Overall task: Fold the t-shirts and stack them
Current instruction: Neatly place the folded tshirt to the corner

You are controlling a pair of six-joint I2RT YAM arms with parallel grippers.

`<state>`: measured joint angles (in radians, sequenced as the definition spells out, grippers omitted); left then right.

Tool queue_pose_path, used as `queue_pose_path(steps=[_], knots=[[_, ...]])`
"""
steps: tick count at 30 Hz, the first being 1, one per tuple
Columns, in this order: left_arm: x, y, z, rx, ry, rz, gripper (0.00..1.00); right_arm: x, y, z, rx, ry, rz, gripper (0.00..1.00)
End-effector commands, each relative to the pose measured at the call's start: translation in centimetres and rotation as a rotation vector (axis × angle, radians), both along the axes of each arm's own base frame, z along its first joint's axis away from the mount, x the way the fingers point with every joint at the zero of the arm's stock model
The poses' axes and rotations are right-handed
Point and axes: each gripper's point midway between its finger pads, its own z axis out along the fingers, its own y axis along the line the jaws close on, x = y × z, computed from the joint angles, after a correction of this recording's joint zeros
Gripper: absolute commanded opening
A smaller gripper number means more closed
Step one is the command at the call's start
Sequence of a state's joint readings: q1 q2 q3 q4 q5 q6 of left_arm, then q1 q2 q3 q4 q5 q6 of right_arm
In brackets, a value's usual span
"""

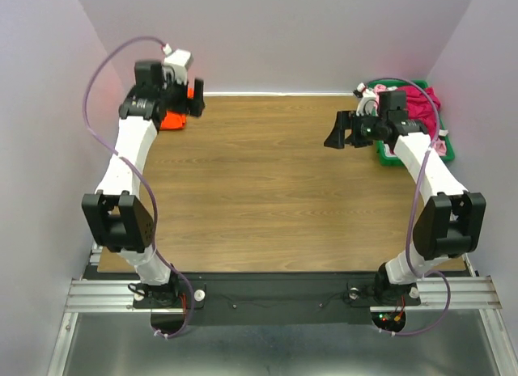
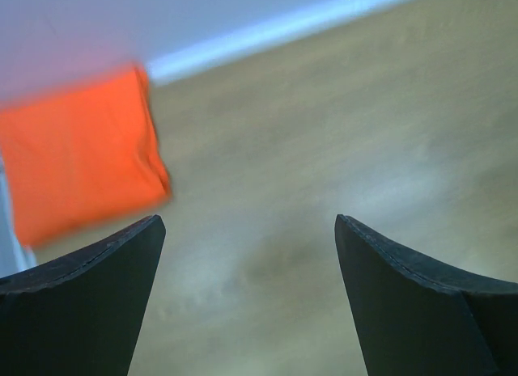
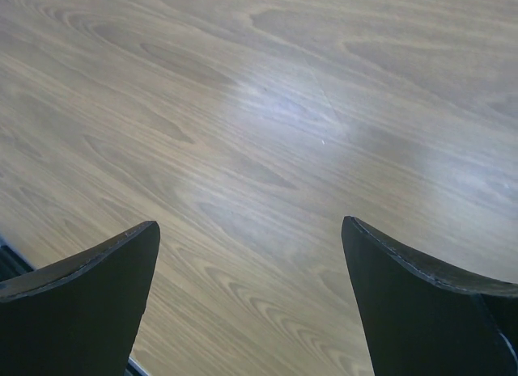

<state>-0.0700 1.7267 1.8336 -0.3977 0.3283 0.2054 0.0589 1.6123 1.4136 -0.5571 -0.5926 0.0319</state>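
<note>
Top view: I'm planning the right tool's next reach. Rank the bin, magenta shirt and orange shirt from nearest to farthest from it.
1. Bin, just right of the right tool.
2. Magenta shirt, inside the bin, farther back.
3. Orange shirt, far-left corner.

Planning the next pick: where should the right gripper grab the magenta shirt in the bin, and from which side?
Probably the top of the heap, from straight above: the magenta shirt lies crumpled inside the green bin, with no flat edge showing, and the bin's walls would block a side approach.
</note>
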Motion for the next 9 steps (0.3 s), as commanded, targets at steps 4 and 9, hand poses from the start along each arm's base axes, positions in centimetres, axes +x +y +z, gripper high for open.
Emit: queue_pose_path(steps=[4, 9], knots=[[-7.6, 1.6, -7.6, 0.055, 0.127, 0.030, 0.99, -2.6, -2.0, -1.6, -0.095, -0.003, -0.017, 1.00], [-11.0, 2.7, -10.5, 0.079, 0.127, 0.067, 0.99, -4.4, -2.3, -2.8, -0.106, 0.024, -0.021, 1.00]])
